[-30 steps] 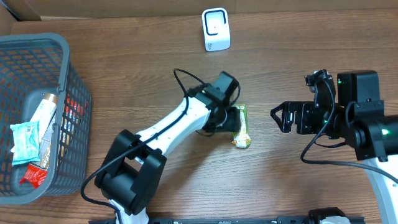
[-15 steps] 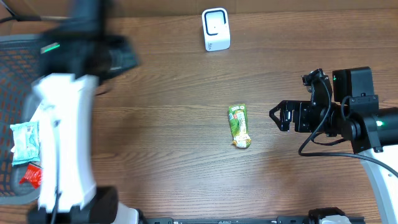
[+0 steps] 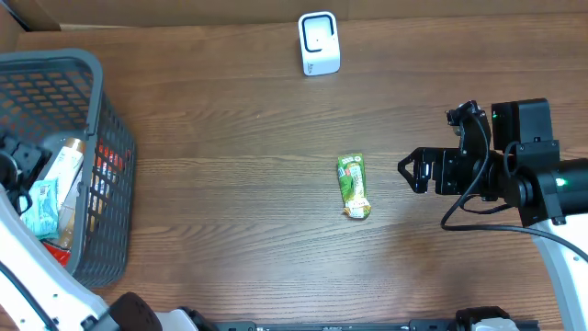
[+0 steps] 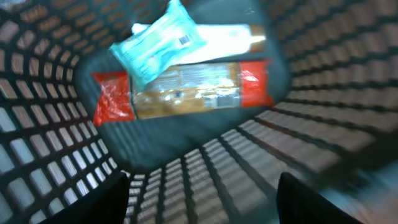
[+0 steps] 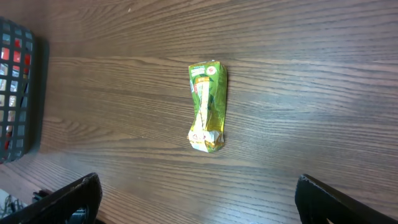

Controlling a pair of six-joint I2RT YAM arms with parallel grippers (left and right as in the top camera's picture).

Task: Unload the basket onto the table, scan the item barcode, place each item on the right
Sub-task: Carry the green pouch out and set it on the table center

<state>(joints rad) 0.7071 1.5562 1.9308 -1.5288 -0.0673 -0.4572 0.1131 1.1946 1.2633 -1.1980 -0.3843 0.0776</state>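
You will find nothing legible here. The print on the green packet (image 3: 354, 185), lying well in from every edge of the table (image 3: 230, 202), is too small to read, and the wrappers (image 4: 186, 93) in the basket (image 3: 115, 165) are blurred.

Basket (image 3: 55, 57) cut by left edge; green packet (image 3: 354, 184) barcode unreadable

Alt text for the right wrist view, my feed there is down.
A green snack packet lies flat on the wooden table, ahead of the right gripper, whose jaws stand wide open. A dark basket shows at the left edge.
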